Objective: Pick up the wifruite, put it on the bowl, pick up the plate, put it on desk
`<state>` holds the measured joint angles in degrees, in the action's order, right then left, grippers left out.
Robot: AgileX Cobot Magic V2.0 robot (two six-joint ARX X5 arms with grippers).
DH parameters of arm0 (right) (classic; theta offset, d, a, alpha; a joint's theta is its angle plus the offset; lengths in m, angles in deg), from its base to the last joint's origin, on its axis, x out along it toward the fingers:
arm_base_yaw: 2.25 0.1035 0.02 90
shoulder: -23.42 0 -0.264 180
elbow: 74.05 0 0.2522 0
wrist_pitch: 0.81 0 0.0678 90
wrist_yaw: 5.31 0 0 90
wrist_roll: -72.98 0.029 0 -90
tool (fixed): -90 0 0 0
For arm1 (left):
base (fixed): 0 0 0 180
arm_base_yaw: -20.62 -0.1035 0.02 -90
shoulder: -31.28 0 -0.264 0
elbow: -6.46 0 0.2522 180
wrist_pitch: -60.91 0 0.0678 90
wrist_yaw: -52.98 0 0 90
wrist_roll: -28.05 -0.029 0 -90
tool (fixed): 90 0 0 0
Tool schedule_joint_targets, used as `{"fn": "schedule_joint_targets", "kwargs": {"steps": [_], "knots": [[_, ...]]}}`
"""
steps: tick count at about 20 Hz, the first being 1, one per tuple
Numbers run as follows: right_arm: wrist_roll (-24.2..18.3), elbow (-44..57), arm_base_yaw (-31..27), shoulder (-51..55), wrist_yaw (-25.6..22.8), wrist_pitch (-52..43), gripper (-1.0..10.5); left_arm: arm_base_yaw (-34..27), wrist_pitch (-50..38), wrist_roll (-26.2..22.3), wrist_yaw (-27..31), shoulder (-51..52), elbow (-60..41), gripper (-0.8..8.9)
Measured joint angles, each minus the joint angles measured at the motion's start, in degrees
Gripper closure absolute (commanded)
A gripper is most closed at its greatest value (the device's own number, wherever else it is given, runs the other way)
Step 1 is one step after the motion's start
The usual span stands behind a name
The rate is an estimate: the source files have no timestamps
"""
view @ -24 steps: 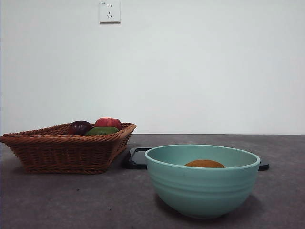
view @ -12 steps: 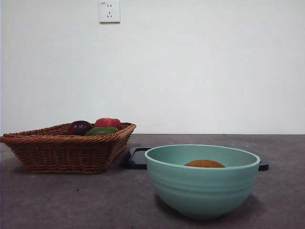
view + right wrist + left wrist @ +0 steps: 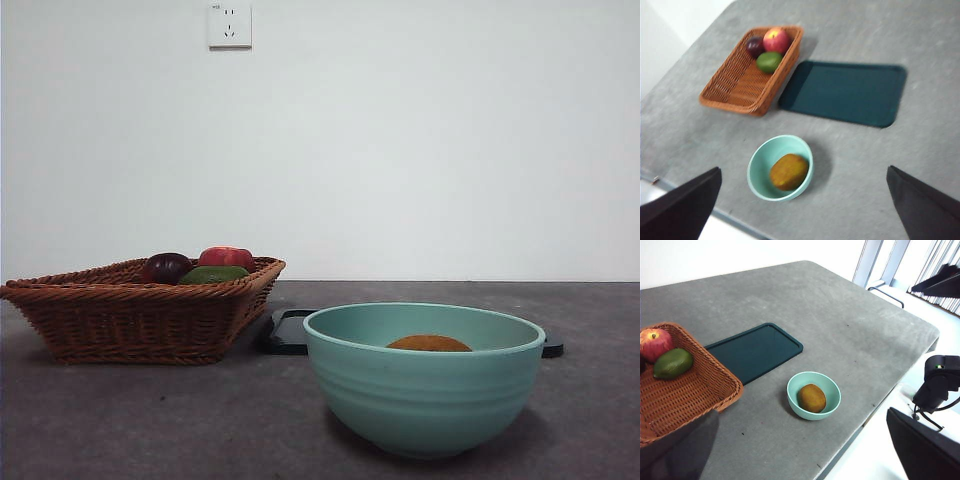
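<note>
The brownish-orange wifruite (image 3: 429,343) lies inside the mint-green bowl (image 3: 425,385), which stands near the desk's (image 3: 150,420) front edge. Both wrist views show the same: wifruite (image 3: 811,398) in bowl (image 3: 832,390), and wifruite (image 3: 789,171) in bowl (image 3: 757,167). Behind the bowl, the plate (image 3: 288,333), dark, flat and rectangular, lies on the desk; it shows fully in the wrist views as plate (image 3: 752,352) and plate (image 3: 845,92). My left gripper (image 3: 801,415) and right gripper (image 3: 804,172) both hover high above the desk, open and holding nothing. Neither arm appears in the front view.
A wicker basket (image 3: 140,310) left of the plate holds a red apple (image 3: 226,257), a green fruit (image 3: 213,274) and a dark purple fruit (image 3: 167,267). The desk's edge (image 3: 875,405) runs close by the bowl, with black equipment (image 3: 940,382) beyond it.
</note>
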<state>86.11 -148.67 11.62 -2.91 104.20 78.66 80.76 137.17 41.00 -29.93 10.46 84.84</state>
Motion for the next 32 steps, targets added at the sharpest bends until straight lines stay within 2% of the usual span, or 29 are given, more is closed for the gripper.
{"fn": "schedule_joint_targets", "kwargs": {"steps": [6,10,19,23,29,32], "knots": [[-0.3,0.0,0.1,-13.3,3.6,-0.2,3.6,0.0,0.0,-0.2,0.0,0.0,0.0,2.17],[-0.9,0.0,3.5,-24.4,3.8,-0.5,3.6,0.0,0.0,-1.1,0.0,0.0,0.0,2.17],[-0.9,0.0,15.8,-45.5,-8.2,-5.7,3.6,0.0,0.0,-1.5,0.0,0.0,0.0,2.17],[-0.9,0.0,19.8,-53.7,-11.9,-8.4,3.6,0.0,0.0,-1.5,0.0,0.0,0.0,2.17],[-0.9,0.0,22.3,-62.4,-15.8,-8.5,3.6,0.0,0.0,-1.5,0.0,0.0,0.0,2.17],[-0.9,0.0,22.4,-64.3,-16.5,-9.2,4.3,0.0,0.0,-1.5,0.0,0.0,0.0,2.17]]}}
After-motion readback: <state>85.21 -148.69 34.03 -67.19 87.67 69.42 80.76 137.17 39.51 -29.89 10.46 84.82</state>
